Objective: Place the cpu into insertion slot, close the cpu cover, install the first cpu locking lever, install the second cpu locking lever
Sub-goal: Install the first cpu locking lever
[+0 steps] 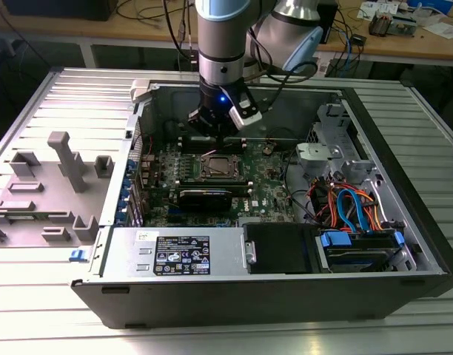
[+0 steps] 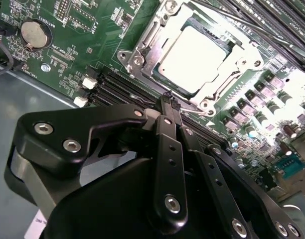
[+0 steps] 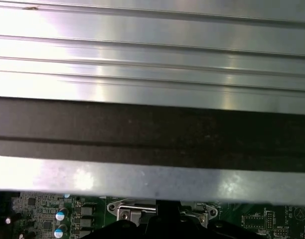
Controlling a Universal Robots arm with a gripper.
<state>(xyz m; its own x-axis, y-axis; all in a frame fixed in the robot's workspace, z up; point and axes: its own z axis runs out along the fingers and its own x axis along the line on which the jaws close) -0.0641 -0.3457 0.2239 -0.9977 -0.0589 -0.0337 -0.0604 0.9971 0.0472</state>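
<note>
**Chip seated, arm at the back edge of the socket**

While the arm reaches down into the open computer case [image 1: 404, 244] in the exterior view, its gripper [image 1: 215, 132] hangs just behind the insertion slot [image 1: 220, 167] on the green board [image 1: 267, 185]. The case lies on its side on a ribbed metal bench [image 1: 56, 96], with a grey plastic tray [image 1: 52, 192] on the exterior view's left and a bundle of blue and orange cables [image 1: 349, 203] on the exterior view's right. The fingers are closed.

In the second wrist view, the cpu [image 2: 193, 59] lies flat in the insertion slot [image 2: 142, 52], its pale metal top showing through the cpu cover [image 2: 231, 73], which lies down around it. The two black fingers [image 2: 168, 122] are pressed together, with nothing seen between them. Their tips sit at the near edge of the socket, close to a thin metal lever end [image 2: 205, 112]; contact cannot be told. A round coin battery [image 2: 35, 32] sits on the board well apart.

In the first wrist view, ribbed metal [image 3: 152, 55] and a dark band [image 3: 152, 129] lie beyond a strip of the board [image 3: 48, 219].
</note>
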